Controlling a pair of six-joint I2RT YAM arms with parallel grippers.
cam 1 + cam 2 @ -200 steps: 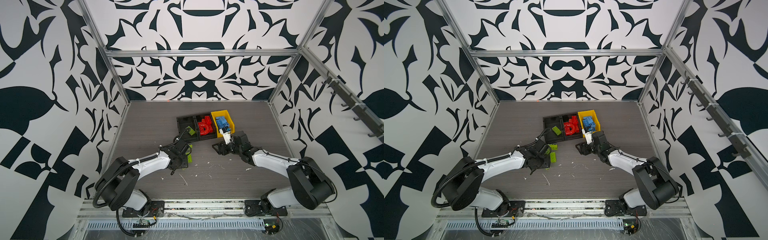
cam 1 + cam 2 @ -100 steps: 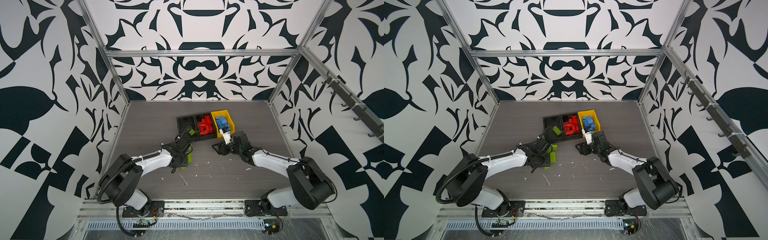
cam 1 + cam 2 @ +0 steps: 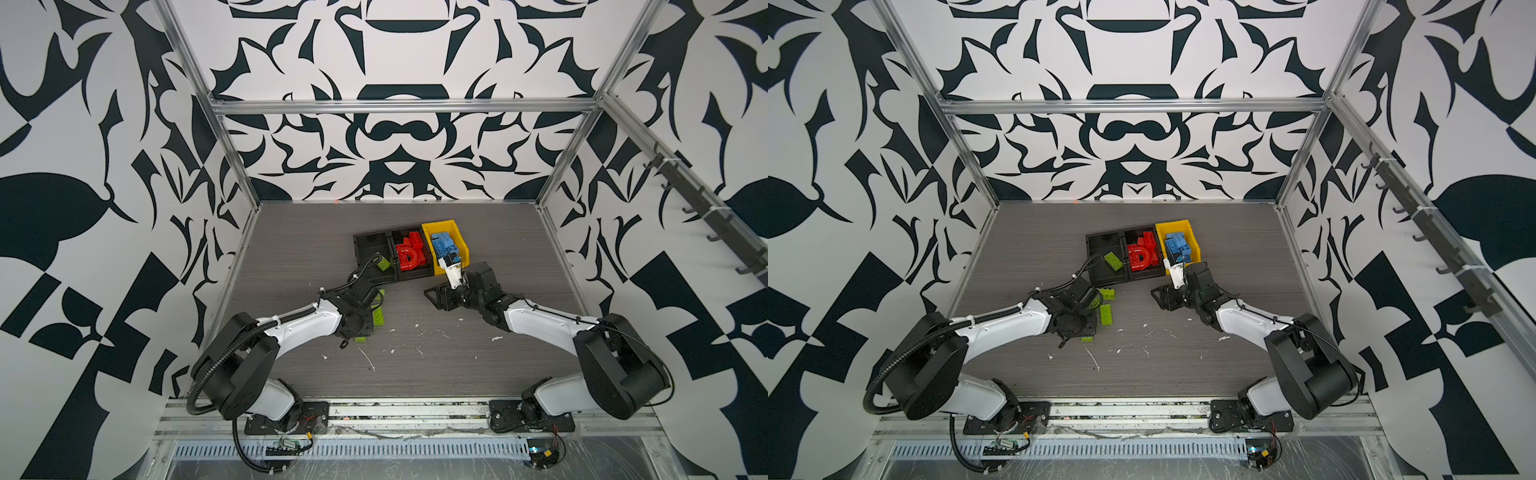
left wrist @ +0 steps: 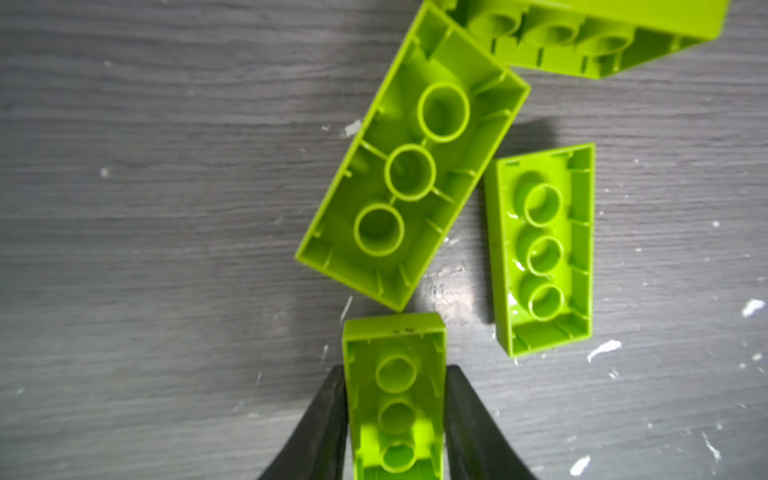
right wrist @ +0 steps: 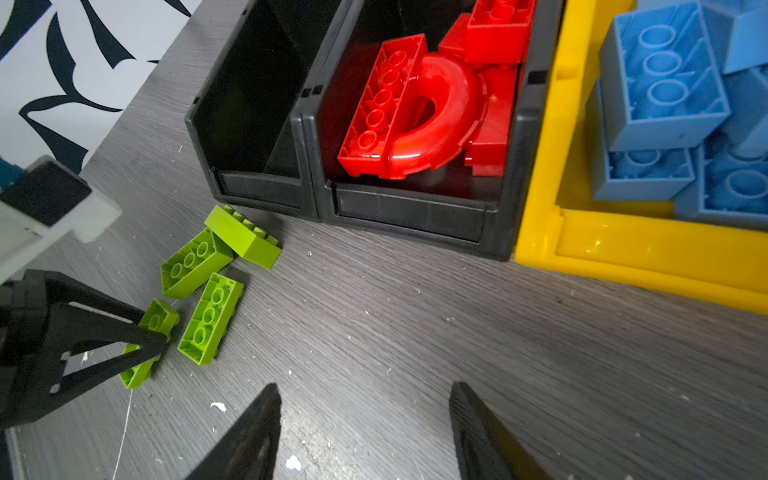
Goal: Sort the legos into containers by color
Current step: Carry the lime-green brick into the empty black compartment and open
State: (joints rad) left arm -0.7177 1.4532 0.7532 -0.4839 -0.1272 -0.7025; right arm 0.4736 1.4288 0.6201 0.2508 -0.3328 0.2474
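Note:
In the left wrist view my left gripper [image 4: 395, 374] is shut on a lime green lego [image 4: 395, 399] lying studs-down on the table; both black fingers press its long sides. Three more green legos [image 4: 411, 166] lie just beyond it. In both top views this gripper [image 3: 360, 332] sits in front of the left black container [image 3: 365, 243], which holds one green lego [image 3: 1113, 262]. Red legos [image 3: 409, 255] fill the middle black container [image 5: 411, 212]. Blue legos [image 3: 442, 245] fill the yellow container [image 5: 623, 249]. My right gripper [image 5: 365, 390] is open and empty over bare table.
Small white scraps [image 3: 368, 359] litter the grey table in front of both arms. The three containers stand side by side, touching, mid-table. Patterned walls and aluminium posts [image 3: 232, 158] enclose the table on three sides.
The left gripper has closed onto the green lego. The right arm has not moved.

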